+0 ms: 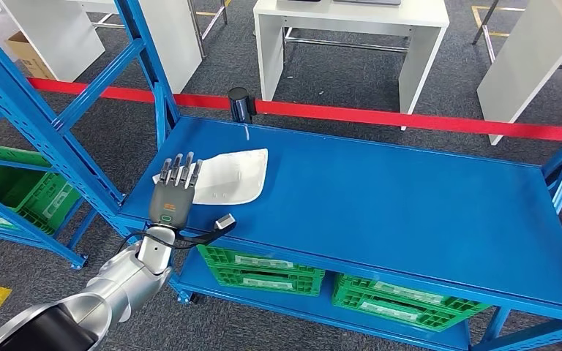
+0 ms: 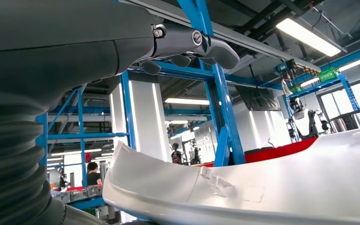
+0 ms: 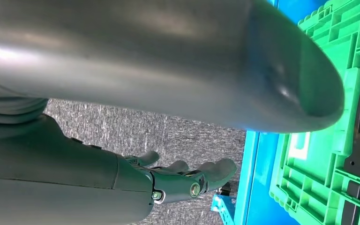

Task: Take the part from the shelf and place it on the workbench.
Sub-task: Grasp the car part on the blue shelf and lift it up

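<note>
1. Looking down from the head view, you see the silver left arm come up from the lower left, its left hand (image 1: 173, 191) laid flat with the palm down over the front left corner of the blue shelf (image 1: 410, 197).
2. Its fingers (image 1: 181, 171) lie straight and side by side, over the left end of the white part (image 1: 232, 177); they hold nothing, and you cannot tell whether they touch it.
3. In the left wrist view the part (image 2: 281, 183) fills the lower frame, with the fingers (image 2: 206, 47) stretched out above it and a gap between.
4. The right hand (image 3: 183, 180) hangs beside the rack over grey carpet (image 3: 136, 131), fingers loosely curled and apart, nothing in them; a green crate (image 3: 328, 154) sits just beside it.
5. The part lies flat on the shelf's left end, near the blue upright (image 1: 162, 110).
6. Under the shelf you see green crates (image 1: 263, 270) on the lower level.
7. Beyond the shelf runs a red barrier tape (image 1: 410, 118), then white tables (image 1: 351, 36).
</note>
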Controlling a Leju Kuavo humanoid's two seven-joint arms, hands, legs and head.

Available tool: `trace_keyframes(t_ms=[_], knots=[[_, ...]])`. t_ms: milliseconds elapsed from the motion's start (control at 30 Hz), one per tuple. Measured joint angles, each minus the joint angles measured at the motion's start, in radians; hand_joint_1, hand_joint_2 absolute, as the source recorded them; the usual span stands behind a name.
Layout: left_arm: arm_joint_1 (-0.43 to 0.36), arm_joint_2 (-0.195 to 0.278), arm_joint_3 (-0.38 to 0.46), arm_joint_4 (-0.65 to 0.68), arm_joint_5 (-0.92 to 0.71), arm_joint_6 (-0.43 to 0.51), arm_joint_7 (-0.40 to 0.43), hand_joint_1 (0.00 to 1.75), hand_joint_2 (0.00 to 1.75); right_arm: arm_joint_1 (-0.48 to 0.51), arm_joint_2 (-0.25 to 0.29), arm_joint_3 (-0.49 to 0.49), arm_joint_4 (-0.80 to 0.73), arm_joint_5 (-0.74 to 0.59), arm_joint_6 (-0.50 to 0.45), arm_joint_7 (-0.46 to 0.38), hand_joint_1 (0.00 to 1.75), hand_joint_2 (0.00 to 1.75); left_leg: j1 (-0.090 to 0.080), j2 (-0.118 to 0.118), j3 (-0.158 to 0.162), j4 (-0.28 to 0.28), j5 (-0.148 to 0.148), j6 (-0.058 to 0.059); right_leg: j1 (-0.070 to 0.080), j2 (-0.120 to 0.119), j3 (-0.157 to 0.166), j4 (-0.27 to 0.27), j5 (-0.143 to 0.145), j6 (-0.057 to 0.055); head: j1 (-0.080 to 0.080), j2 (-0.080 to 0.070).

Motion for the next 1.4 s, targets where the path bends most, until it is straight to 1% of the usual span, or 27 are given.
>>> trace_keyframes(t_ms=[67, 133, 500, 867, 933, 1000, 1067, 1233, 1400], knots=[[0.0, 0.001, 0.002, 0.001, 0.001, 0.0, -0.001, 1.41, 1.75, 0.0, 0.0, 0.0, 0.0, 0.0, 0.0, 0.001, 0.0, 0.0, 0.0, 0.0, 0.0, 0.0, 0.0, 0.0, 0.0, 0.0, 0.0, 0.0, 0.0, 0.0, 0.0, 0.0], [0.0, 0.001, 0.006, 0.005, 0.002, 0.0, -0.005, 1.75, 1.75, 0.0, 0.0, 0.0, 0.0, 0.0, 0.0, 0.001, 0.0, 0.0, 0.0, 0.0, 0.0, 0.0, 0.0, 0.0, 0.0, 0.0, 0.0, 0.0, 0.0, 0.0, 0.0, 0.0], [0.0, -0.003, 0.036, 0.059, 0.001, 0.0, -0.016, 1.75, 1.75, -0.002, -0.009, -0.001, -0.007, -0.012, 0.0, -0.032, 0.0, 0.0, 0.0, 0.0, 0.0, 0.0, 0.0, 0.0, 0.0, 0.0, 0.0, 0.0, 0.0, 0.0, 0.0, 0.0], [0.002, -0.006, 0.04, 0.077, -0.001, 0.0, -0.007, 1.75, 1.75, -0.003, -0.012, -0.001, -0.019, -0.018, 0.0, -0.047, 0.0, 0.0, 0.0, 0.0, 0.0, 0.0, 0.0, 0.0, 0.0, 0.0, 0.0, 0.0, 0.0, 0.0, 0.0, 0.0], [0.003, -0.006, 0.046, 0.077, -0.001, 0.0, -0.005, 1.75, 0.87, -0.003, -0.012, -0.002, -0.02, -0.019, 0.0, -0.048, 0.0, 0.0, 0.0, 0.0, 0.0, 0.0, 0.0, 0.0, 0.0, 0.0, 0.0, 0.0, 0.0, 0.0, 0.0, 0.0], [0.005, -0.006, 0.054, 0.076, -0.001, -0.002, 0.0, 1.75, 0.87, -0.003, -0.012, -0.004, -0.02, -0.021, 0.0, -0.048, 0.0, 0.0, 0.0, 0.0, 0.0, 0.0, 0.0, 0.0, 0.0, 0.0, 0.0, 0.0, 0.0, 0.0, 0.0, 0.0], [0.005, -0.006, 0.057, 0.076, -0.001, -0.012, 0.012, 1.75, 1.75, -0.003, -0.012, -0.006, -0.02, -0.021, 0.0, -0.048, 0.0, 0.0, 0.0, 0.0, 0.0, 0.0, 0.0, 0.0, 0.0, 0.0, 0.0, 0.0, 0.0, 0.0, 0.0, 0.0], [0.003, -0.006, 0.053, 0.078, 0.002, -0.065, 0.051, 1.75, 1.75, -0.003, -0.012, -0.008, -0.02, -0.02, 0.0, -0.045, 0.0, 0.0, 0.0, 0.0, 0.0, 0.0, 0.0, 0.0, 0.0, 0.0, 0.0, 0.0, 0.0, 0.0, 0.0, 0.0], [-0.001, -0.007, 0.052, 0.078, 0.008, -0.063, 0.078, 1.75, 1.75, -0.004, -0.012, -0.008, -0.02, -0.02, 0.0, -0.04, 0.0, 0.0, 0.0, 0.0, 0.0, 0.0, 0.0, 0.0, 0.0, 0.0, 0.0, 0.0, 0.0, 0.0, 0.0, 0.0]])
